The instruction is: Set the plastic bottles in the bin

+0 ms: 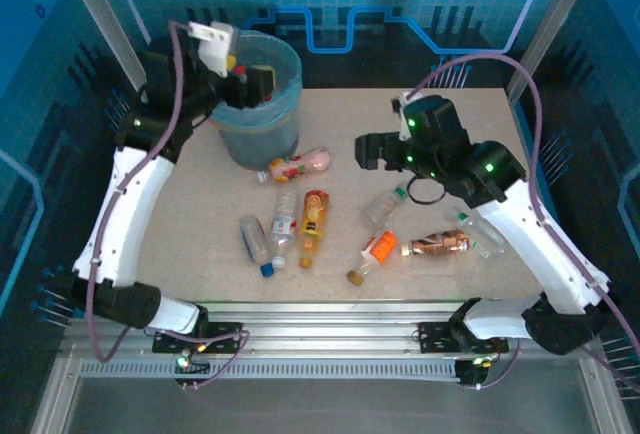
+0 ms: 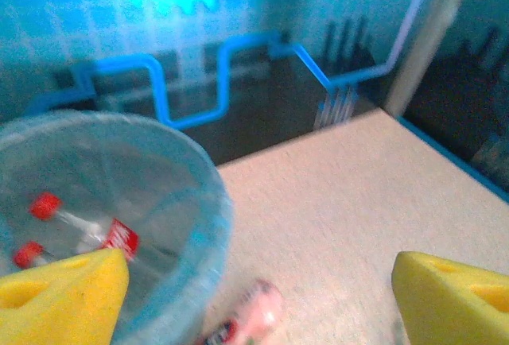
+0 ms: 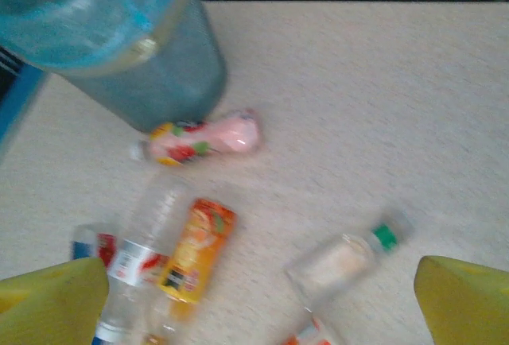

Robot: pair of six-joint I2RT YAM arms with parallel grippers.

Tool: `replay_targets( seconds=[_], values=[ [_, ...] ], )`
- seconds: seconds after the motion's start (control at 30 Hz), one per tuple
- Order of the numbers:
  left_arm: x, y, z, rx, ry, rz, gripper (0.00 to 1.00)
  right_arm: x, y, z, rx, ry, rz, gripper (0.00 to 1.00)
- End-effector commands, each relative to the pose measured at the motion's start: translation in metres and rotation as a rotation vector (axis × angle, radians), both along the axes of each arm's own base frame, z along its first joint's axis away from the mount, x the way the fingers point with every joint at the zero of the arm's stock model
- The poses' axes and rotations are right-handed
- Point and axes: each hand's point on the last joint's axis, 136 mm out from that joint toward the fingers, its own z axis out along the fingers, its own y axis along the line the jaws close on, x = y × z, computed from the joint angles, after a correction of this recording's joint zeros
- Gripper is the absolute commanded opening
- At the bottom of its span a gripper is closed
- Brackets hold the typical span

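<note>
The pale-blue bin [image 1: 262,119] stands at the table's back left. My left gripper [image 1: 247,82] hangs over its rim, open, with nothing between its yellow fingers [image 2: 67,293]. In the left wrist view the bin [image 2: 203,202] holds a clear bottle with a red cap and red label [image 2: 95,232]. A pink bottle [image 1: 300,165] lies at the bin's foot. An orange bottle [image 1: 314,222], a clear one [image 1: 284,220] and a blue-capped one [image 1: 256,244] lie mid-table. My right gripper [image 1: 368,151] hovers open above the table. A green-capped bottle [image 3: 346,259] lies below it.
More bottles lie at the front right: an orange-labelled one [image 1: 375,254], a brown one [image 1: 437,244] and a clear one [image 1: 478,230]. Aluminium frame posts stand at the back corners, and a metal rail [image 1: 330,314] runs along the near edge.
</note>
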Motion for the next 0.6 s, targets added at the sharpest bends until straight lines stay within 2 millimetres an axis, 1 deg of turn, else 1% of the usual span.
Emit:
replay_targets(
  seconds=[0.0,0.03,0.1,0.17,0.23,0.33,0.4,0.47,0.57],
  values=[
    [-0.027,-0.021,-0.030,0.098,0.004,-0.117,0.87,-0.017,-0.044,-0.024,-0.108,0.073,-0.108,1.00],
    [-0.035,-0.025,-0.036,0.104,0.012,-0.136,0.87,-0.020,-0.046,-0.028,-0.119,0.080,-0.090,1.00],
    [-0.047,-0.032,-0.059,0.107,0.053,-0.173,0.87,-0.026,-0.047,-0.035,-0.148,0.083,-0.037,0.99],
    [-0.055,-0.034,-0.081,0.102,0.100,-0.185,0.87,-0.031,-0.040,-0.041,-0.169,0.081,0.053,0.99],
    [-0.060,-0.032,-0.105,0.097,0.160,-0.168,0.87,-0.034,-0.033,-0.046,-0.170,0.079,0.119,0.98],
    [-0.065,-0.023,-0.138,0.085,0.261,-0.103,0.87,-0.036,-0.011,-0.051,-0.138,0.063,0.250,0.93],
    [-0.071,-0.019,-0.158,0.080,0.318,-0.083,0.86,-0.036,0.006,-0.058,-0.171,0.031,0.377,0.91],
    [-0.076,-0.015,-0.170,0.075,0.346,-0.061,0.87,-0.034,0.021,-0.060,-0.240,-0.038,0.493,0.92],
    [-0.081,-0.006,-0.183,0.073,0.359,-0.012,0.87,-0.029,0.048,-0.061,-0.357,-0.185,0.682,0.94]
  ],
)
